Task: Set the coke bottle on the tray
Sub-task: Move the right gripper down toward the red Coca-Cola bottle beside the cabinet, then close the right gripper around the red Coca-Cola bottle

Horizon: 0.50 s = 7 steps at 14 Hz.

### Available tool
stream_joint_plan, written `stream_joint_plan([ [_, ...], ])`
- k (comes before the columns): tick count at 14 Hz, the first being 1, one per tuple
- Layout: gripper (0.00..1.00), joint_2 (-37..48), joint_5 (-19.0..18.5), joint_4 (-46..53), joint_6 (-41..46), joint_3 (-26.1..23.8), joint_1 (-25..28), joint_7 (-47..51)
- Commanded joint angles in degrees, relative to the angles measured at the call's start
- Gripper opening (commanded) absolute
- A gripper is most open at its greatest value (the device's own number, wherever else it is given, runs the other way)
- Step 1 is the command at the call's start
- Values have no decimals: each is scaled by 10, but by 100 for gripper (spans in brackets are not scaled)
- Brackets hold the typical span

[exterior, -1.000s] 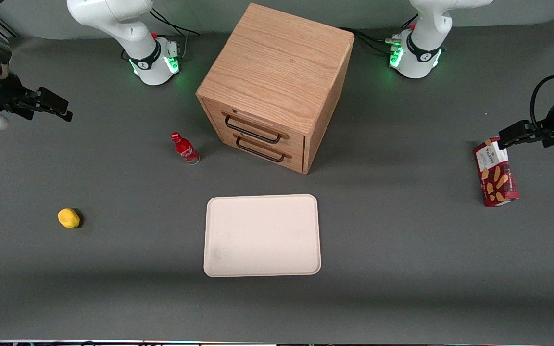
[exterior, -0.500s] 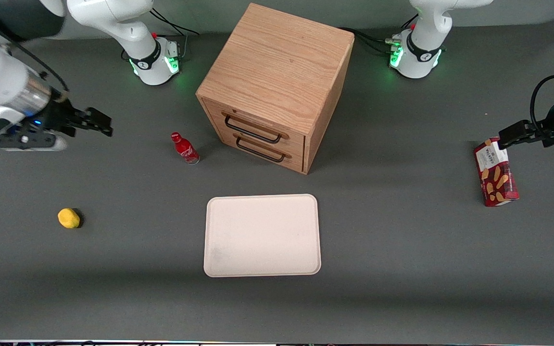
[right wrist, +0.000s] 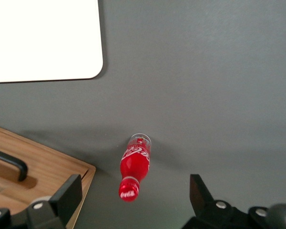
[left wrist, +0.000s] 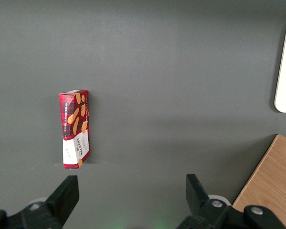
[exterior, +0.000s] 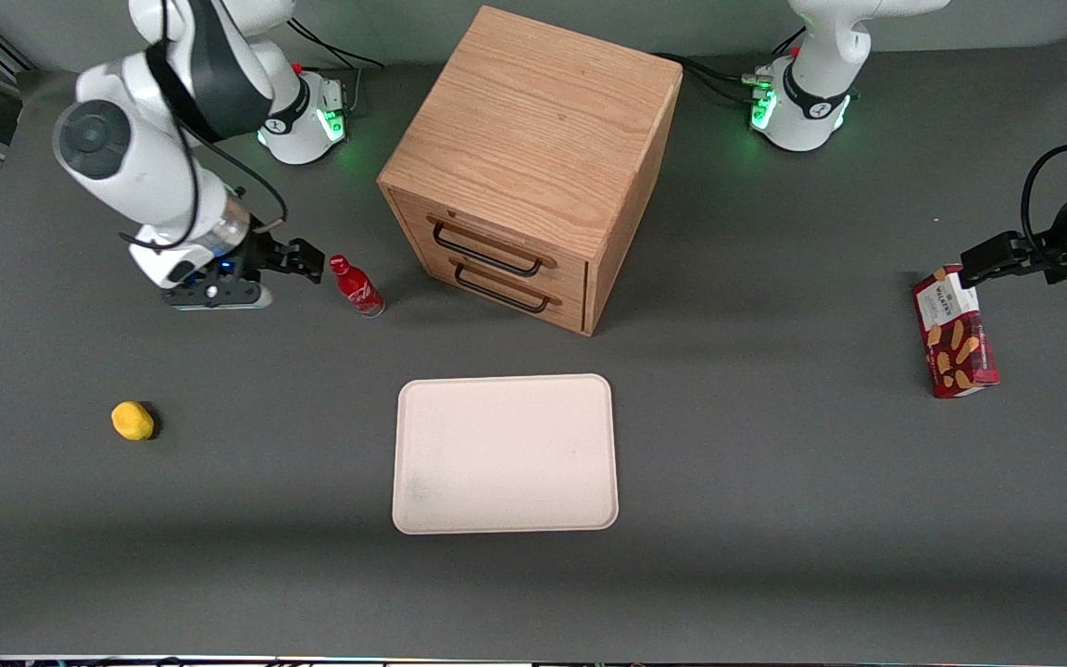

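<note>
The grey table (exterior: 774, 519) carries coke bottle (exterior: 357, 286), tray (exterior: 505, 454), cabinet (exterior: 533, 167), lemon (exterior: 132, 421), biscuit box (exterior: 954, 332).

Even overhead light, soft shadows; tray (right wrist: 43, 40) glares white, perhaps overexposed; end effector (right wrist: 136, 202) sharp.

Front view: high, looking steeply down over the whole desk (exterior: 774, 519).
Right wrist view: close, downward past the open hand (right wrist: 133, 200) at coke bottle (right wrist: 133, 171).
Shared: tray (exterior: 505, 454) (right wrist: 43, 38), cabinet (exterior: 533, 157).
</note>
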State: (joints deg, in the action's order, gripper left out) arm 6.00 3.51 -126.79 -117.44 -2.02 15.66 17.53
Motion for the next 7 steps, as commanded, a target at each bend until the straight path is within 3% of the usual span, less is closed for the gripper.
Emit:
stream_joint_plan([
  [1,100,17,11,-71,-66,-18,4,21],
  [7,100,10,11,-149,-154,-51,7,62],
])
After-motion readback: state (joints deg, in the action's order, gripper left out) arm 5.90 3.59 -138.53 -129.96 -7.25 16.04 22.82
